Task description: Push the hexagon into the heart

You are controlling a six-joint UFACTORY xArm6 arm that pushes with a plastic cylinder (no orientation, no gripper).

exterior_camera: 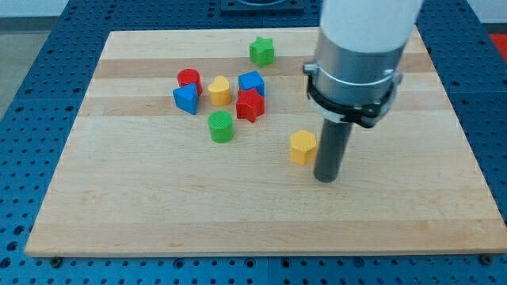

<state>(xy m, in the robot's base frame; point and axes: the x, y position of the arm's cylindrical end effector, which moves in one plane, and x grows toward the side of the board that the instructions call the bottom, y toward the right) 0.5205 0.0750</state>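
The yellow hexagon block point(303, 147) lies right of the board's middle. The yellow heart block point(219, 91) sits in a cluster up and to the left, some way from the hexagon. My tip point(326, 179) rests on the board just to the right of the hexagon and slightly below it, very close to its right side; I cannot tell if it touches.
Around the heart are a red cylinder point(188, 78), a blue block point(186, 98), a blue block point(252, 82), a red star block point(250, 105) and a green cylinder point(221, 127). A green star block point(261, 51) lies near the top. The wooden board point(119, 198) sits on a blue pegboard.
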